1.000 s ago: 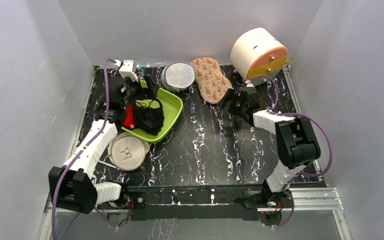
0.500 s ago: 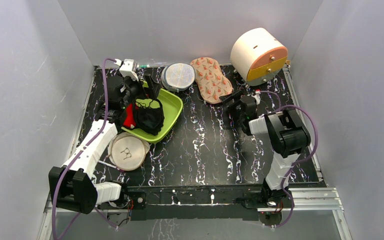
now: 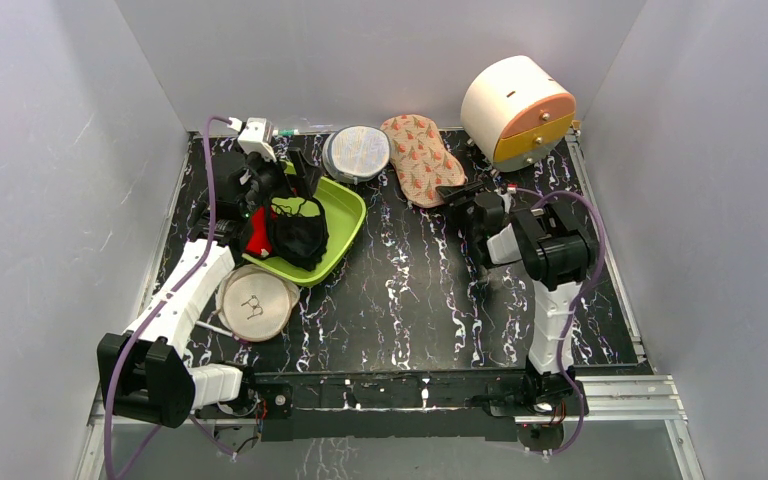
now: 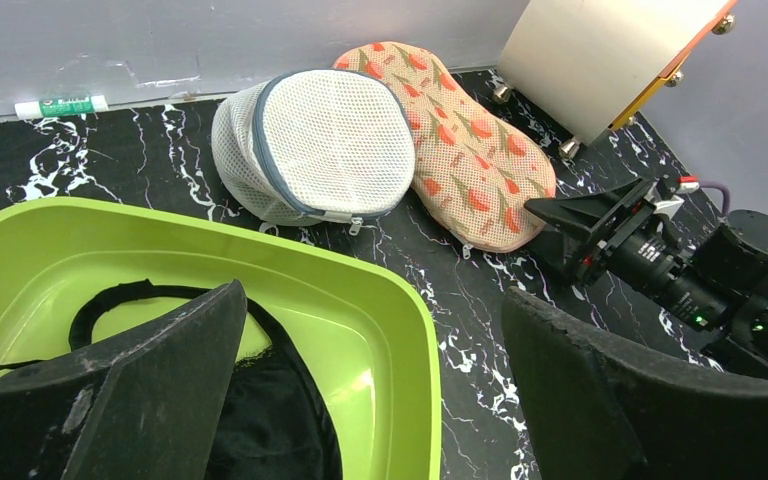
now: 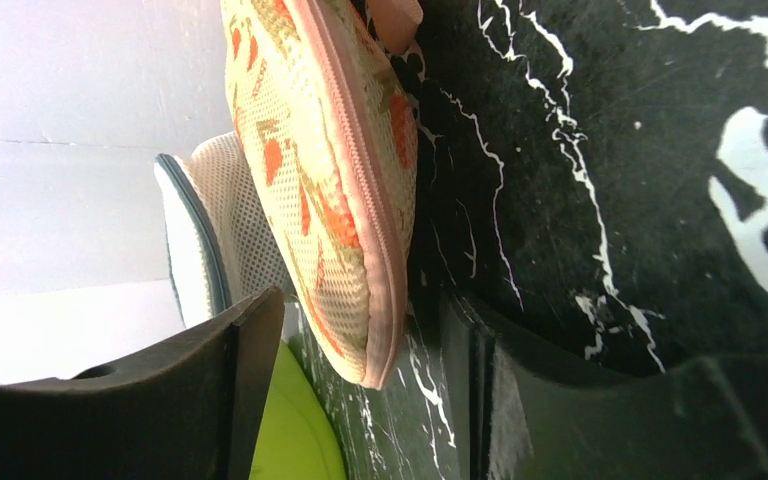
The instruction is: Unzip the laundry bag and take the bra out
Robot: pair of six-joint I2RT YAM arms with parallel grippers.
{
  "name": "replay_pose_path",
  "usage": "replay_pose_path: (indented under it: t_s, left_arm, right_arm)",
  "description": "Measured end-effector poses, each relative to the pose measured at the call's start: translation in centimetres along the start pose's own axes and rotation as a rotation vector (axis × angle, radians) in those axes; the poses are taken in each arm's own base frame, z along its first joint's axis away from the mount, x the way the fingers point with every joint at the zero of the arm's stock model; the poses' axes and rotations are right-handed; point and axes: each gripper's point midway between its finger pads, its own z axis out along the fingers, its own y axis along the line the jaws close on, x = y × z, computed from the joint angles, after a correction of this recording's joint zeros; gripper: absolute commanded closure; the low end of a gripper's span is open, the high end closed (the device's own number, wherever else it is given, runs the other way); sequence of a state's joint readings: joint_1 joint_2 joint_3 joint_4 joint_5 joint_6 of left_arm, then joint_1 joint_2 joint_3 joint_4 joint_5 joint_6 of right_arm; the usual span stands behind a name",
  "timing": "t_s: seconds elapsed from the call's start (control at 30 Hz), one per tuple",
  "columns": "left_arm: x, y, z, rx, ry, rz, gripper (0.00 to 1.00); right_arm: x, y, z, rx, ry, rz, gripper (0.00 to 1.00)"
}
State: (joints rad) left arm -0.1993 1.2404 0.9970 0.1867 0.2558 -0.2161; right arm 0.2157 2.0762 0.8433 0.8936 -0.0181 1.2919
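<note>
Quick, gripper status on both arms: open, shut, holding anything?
Left gripper: open, holding nothing, by the green tub.
Right gripper: open, jaws either side of the laundry bag at its end, not clamped on it.

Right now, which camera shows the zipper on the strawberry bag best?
The right wrist view. There the pink zip runs close-up along the laundry bag rim, and it looks shut. The left wrist view shows the whole bag, but only a thin line of its edge. In the top view the zip is too small to see.
</note>
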Motion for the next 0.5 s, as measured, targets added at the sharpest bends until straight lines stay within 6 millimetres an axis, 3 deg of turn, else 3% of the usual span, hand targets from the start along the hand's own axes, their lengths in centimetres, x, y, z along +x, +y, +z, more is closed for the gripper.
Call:
replay_pose_path:
  t_s: [0.17, 0.5]
  left_arm:
    - [0.2, 0.0, 0.2, 0.001, 0.007, -0.003, 0.02]
    - [1.2, 0.1, 0.7, 0.014, 0.036, -0.011, 0.02]
  right_arm:
    - [0.7, -0.3, 0.7, -0.022, 0.029, 0.056, 0.7]
    - [1.2, 0.5, -0.4, -0.096, 0.092, 0.043, 0.96]
